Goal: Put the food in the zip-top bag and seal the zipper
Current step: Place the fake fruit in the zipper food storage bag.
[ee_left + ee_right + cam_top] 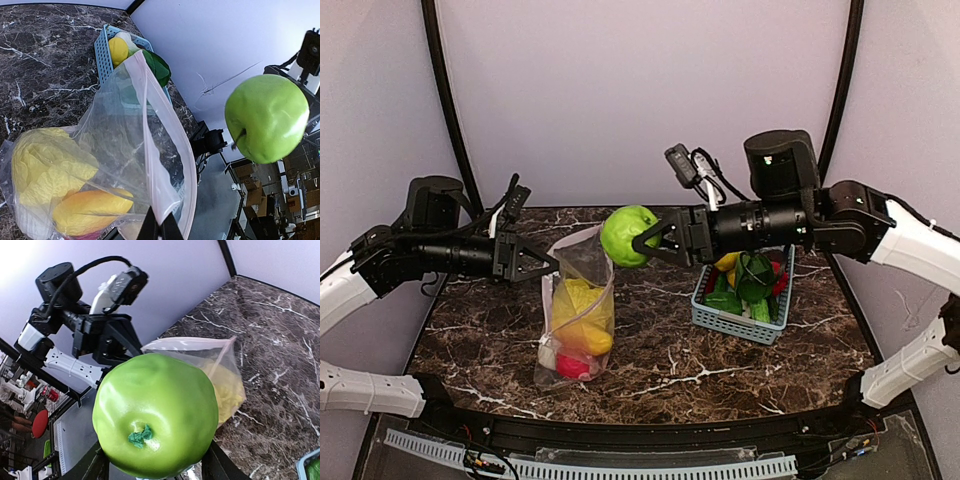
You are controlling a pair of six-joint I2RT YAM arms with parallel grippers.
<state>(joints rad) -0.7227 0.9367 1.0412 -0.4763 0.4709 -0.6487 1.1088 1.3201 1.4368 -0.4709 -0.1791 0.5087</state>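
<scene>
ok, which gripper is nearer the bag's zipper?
Left. The left gripper has its jaws shut on the zipper of the zip-top bag; the right gripper holds the green apple in the air beside the mouth, apart from it.

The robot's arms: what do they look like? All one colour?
No. The left arm and right arm mix white tube-like segments with bulky black joints. The left gripper and right gripper are black, triangular and two-fingered. Black cables loop over both wrists.
</scene>
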